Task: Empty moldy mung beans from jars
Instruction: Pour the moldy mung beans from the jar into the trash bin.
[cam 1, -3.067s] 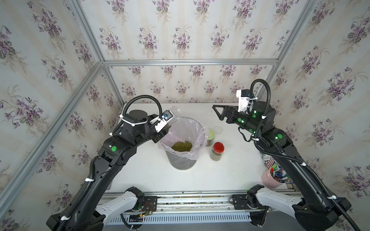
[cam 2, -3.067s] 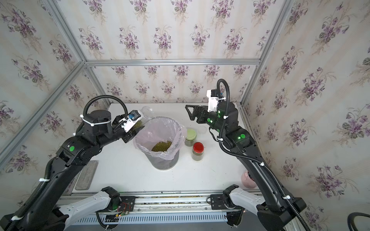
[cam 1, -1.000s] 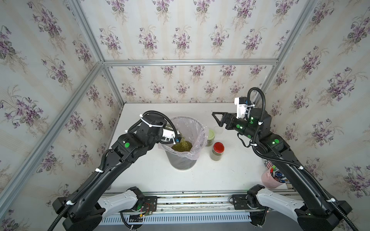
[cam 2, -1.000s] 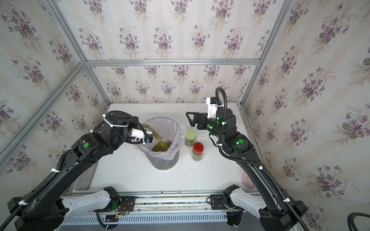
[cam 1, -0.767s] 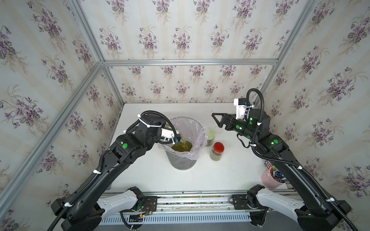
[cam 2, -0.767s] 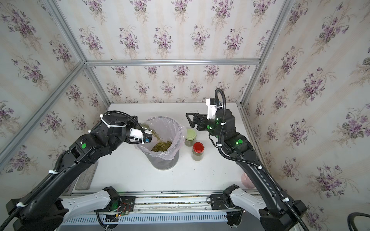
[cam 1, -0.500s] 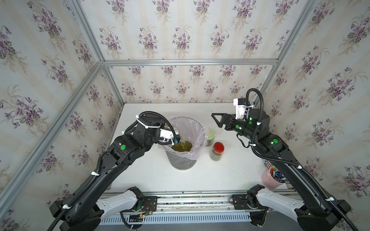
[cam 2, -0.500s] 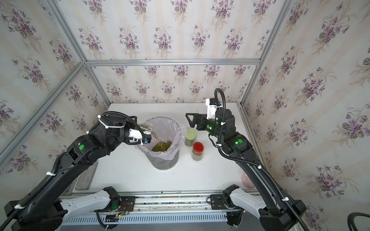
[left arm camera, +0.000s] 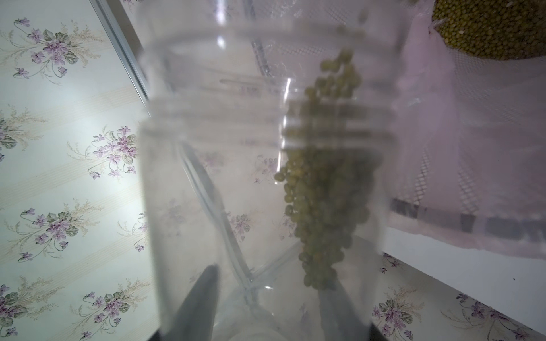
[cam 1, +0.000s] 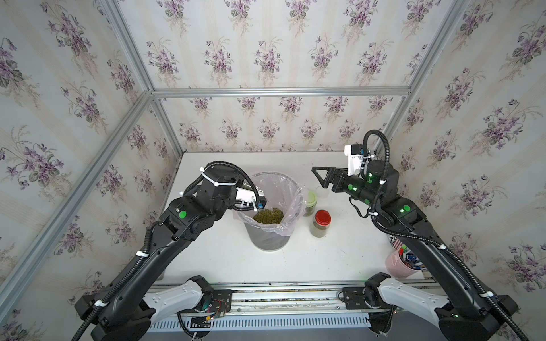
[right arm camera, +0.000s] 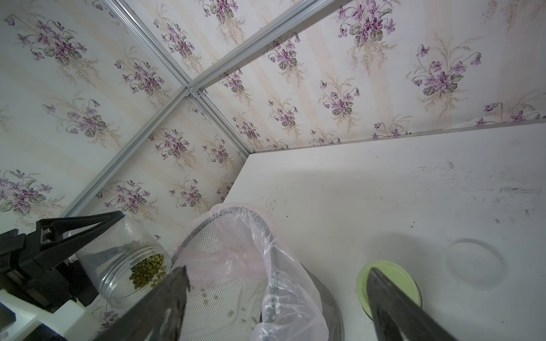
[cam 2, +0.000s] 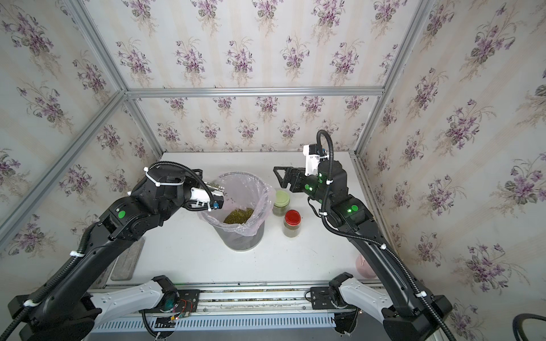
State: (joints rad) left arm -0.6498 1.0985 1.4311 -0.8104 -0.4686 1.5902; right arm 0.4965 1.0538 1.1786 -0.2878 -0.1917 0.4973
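Observation:
My left gripper is shut on a clear lidless jar, one finger on each side of its base. The jar lies tilted with its mouth over the left rim of the grey bin, and moldy mung beans trail along its lower wall toward the mouth. More beans are heaped in the bin's pinkish liner. Right of the bin stand a green-lidded jar and a red-lidded jar, both holding beans. My right gripper hangs open above the green lid, holding nothing.
A translucent white lid lies flat on the table beyond the green-lidded jar. A pink cup of pens stands at the front right, under my right arm. A grey pad lies on the table's left edge. Papered walls close three sides.
Since three seconds ago my left arm has turned and tipped the jar at the bin's left rim. Over the last second it barely shifts. The right gripper stays open.

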